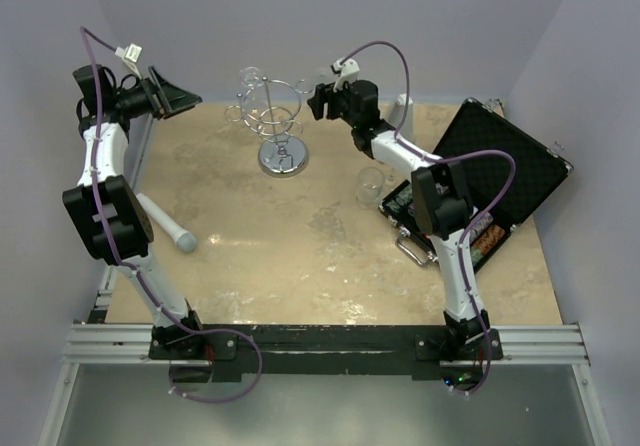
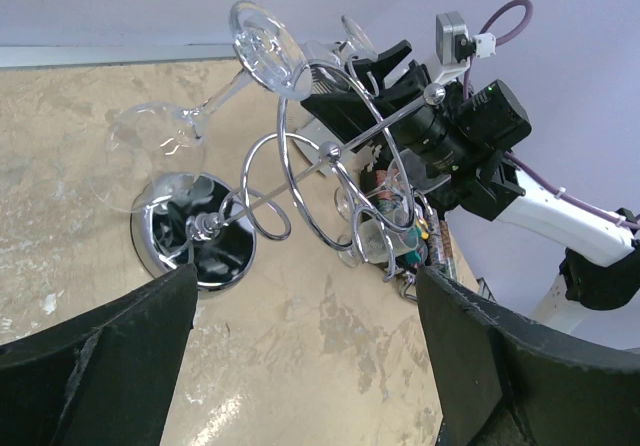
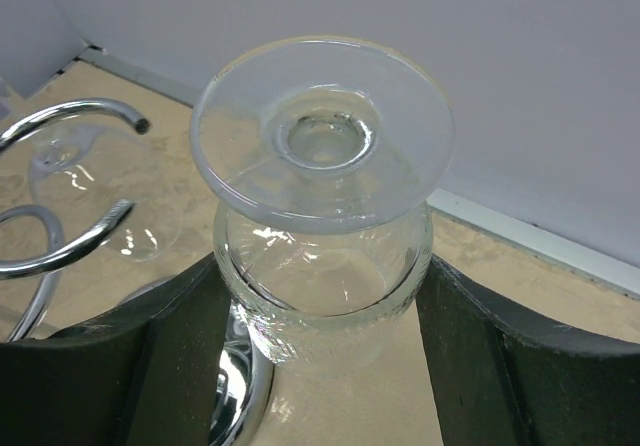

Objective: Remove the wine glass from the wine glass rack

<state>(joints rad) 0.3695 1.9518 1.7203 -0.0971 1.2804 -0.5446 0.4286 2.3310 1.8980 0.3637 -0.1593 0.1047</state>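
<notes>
My right gripper (image 3: 322,271) is shut on the bowl of an upside-down wine glass (image 3: 322,136), its round foot uppermost. The wine glass rack (image 3: 60,256), chrome wire with a shiny disc base (image 1: 283,156), stands just left of it. Its curled arm tips end short of the held glass's foot. A second wine glass (image 2: 155,151) hangs upside down from the rack's far-left arm. From above, the right gripper (image 1: 322,101) is at the rack's right side. My left gripper (image 2: 305,286) is open and empty, raised left of the rack (image 2: 195,241) and pointing at it (image 1: 180,99).
A short clear tumbler (image 1: 371,184) stands on the table right of the rack base. An open black case (image 1: 500,166) with small items lies at the right edge. A grey-white cylinder (image 1: 165,224) lies by the left arm. Walls close the back and sides.
</notes>
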